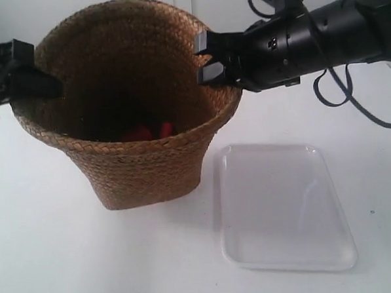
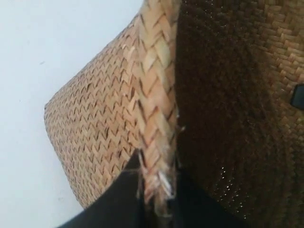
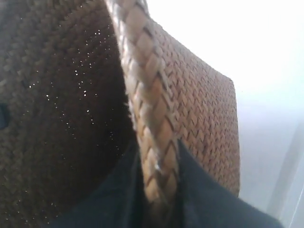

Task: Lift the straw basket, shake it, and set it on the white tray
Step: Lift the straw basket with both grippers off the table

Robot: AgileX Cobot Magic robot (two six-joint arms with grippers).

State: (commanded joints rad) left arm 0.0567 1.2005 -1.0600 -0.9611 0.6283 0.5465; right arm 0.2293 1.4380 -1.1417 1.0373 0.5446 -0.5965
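Observation:
The straw basket [image 1: 144, 162] is held left of centre over the white table, its flared rim leaning a little. I cannot tell whether its base touches the table. Beside it on the right lies the white tray [image 1: 284, 207], flat and with nothing on it. My left gripper [image 2: 156, 180] is shut on the basket's braided rim [image 2: 154, 95], one finger outside the wall and one inside. On the opposite side, my right gripper [image 3: 159, 175] is shut on the rim [image 3: 147, 99] the same way. The exterior view shows a black gripper [image 1: 45, 89] at its left and another [image 1: 211, 60] at its right, both pinching the rim.
Something red [image 1: 149, 131] lies at the bottom of the basket's dark interior. A black cable [image 1: 350, 102] loops down from the arm at the exterior view's right, above the table behind the tray. White table surface [image 1: 70, 258] lies in front of the basket.

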